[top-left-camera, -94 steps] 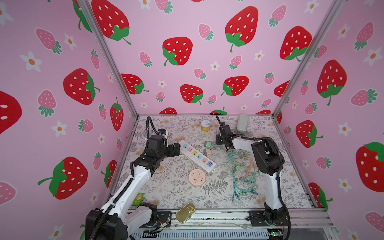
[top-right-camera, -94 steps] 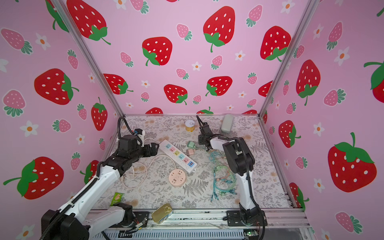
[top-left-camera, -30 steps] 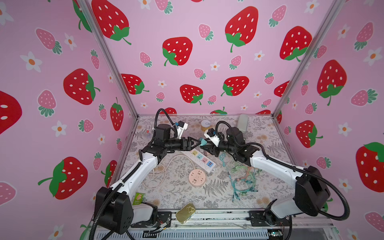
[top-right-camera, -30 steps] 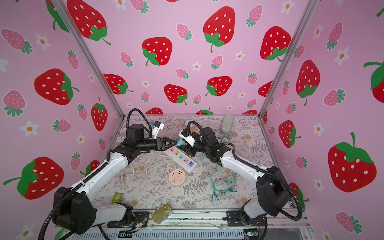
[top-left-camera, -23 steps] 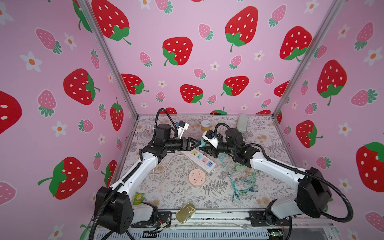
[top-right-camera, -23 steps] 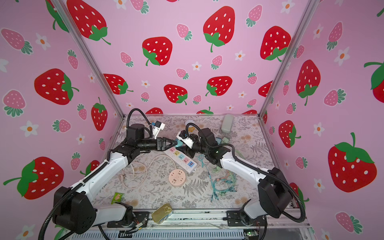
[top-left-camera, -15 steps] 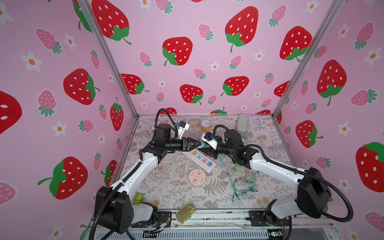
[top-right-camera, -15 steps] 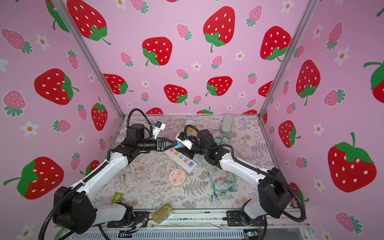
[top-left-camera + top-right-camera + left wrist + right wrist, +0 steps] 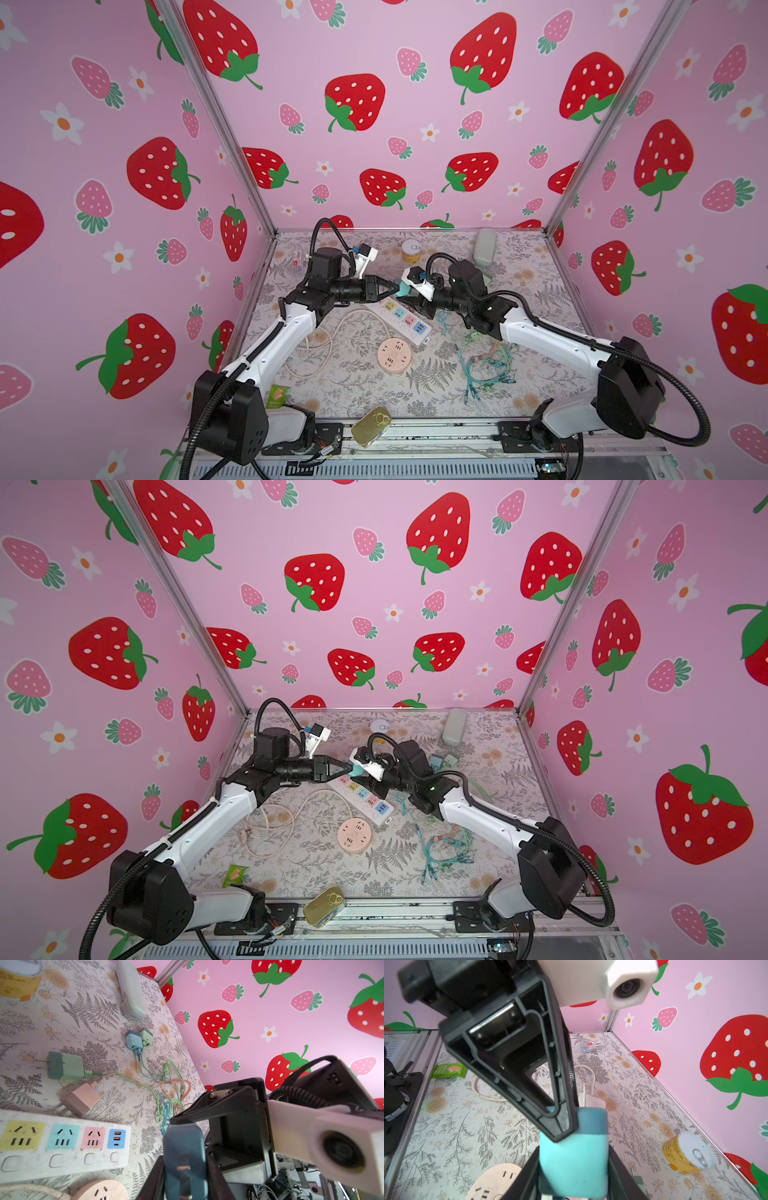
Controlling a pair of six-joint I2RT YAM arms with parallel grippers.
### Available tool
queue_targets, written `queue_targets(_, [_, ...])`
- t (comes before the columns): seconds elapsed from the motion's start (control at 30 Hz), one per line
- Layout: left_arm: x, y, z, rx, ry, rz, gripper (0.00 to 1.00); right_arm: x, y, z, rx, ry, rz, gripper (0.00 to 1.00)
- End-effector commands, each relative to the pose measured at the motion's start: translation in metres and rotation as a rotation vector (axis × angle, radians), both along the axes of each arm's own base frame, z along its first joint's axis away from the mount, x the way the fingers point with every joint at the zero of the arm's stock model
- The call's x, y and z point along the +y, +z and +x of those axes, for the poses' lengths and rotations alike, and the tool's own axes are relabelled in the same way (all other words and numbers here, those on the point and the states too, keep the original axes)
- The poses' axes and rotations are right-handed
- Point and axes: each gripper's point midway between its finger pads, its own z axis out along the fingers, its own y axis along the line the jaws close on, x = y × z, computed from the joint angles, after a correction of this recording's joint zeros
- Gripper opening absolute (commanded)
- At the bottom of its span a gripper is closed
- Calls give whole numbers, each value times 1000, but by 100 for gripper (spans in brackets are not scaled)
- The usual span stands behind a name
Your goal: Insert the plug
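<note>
Over the floral table (image 9: 540,270), the plug (image 9: 573,1153) hangs between left pincer (image 9: 391,286) and right pincer (image 9: 409,293), both clamped on it.

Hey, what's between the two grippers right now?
The blue plug, gripped by both the left gripper and the right gripper; both wrist views show it clearest.

Two high front views, two wrist views face to face.
Both top views look down from above the front edge of the table (image 9: 540,266) and show it whole. The left wrist camera (image 9: 627,982) faces the back right corner, the right wrist camera (image 9: 342,1151) the back left corner; both are very near the blue plug (image 9: 185,1153) and see each other.
</note>
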Motion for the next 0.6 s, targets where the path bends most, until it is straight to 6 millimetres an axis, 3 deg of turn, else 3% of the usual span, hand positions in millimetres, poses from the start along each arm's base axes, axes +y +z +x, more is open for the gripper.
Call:
queue_targets(0.0, [-13, 33, -7, -83, -98, -64, 18, -1, 2, -4, -15, 3, 5, 48])
queue_targets(0.2, [-11, 33, -5, -92, -81, -53, 7, -9, 7, -9, 36, -16, 4, 67])
queue_targets(0.33, [-8, 30, 0, -110, -40, -29, 0, -22, 24, -15, 44, -54, 58, 78])
queue_targets(0.57, [-3, 35, 13, -160, 31, -4, 0, -39, 50, -27, 81, -79, 147, 81])
